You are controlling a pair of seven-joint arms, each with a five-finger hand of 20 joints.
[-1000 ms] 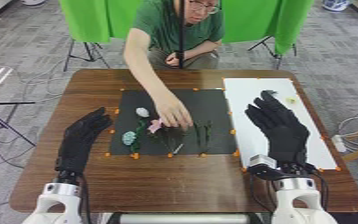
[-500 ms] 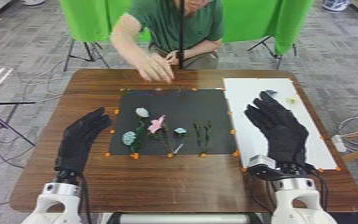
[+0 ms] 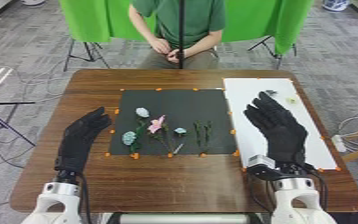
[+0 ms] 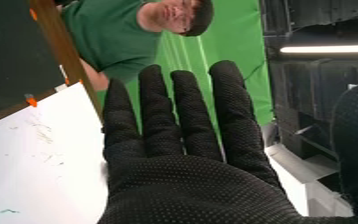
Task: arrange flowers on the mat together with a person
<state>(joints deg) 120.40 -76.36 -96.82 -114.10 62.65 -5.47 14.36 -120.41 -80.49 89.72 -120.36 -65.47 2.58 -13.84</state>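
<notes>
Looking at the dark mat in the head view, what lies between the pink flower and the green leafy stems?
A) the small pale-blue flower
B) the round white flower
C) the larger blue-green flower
A: the small pale-blue flower lies just right of the pink flower and left of the green leafy stems.

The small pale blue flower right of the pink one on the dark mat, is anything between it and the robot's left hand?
Yes. Left of that small flower lies the pink flower, then the larger light-blue bloom, nearer the left hand.
</notes>
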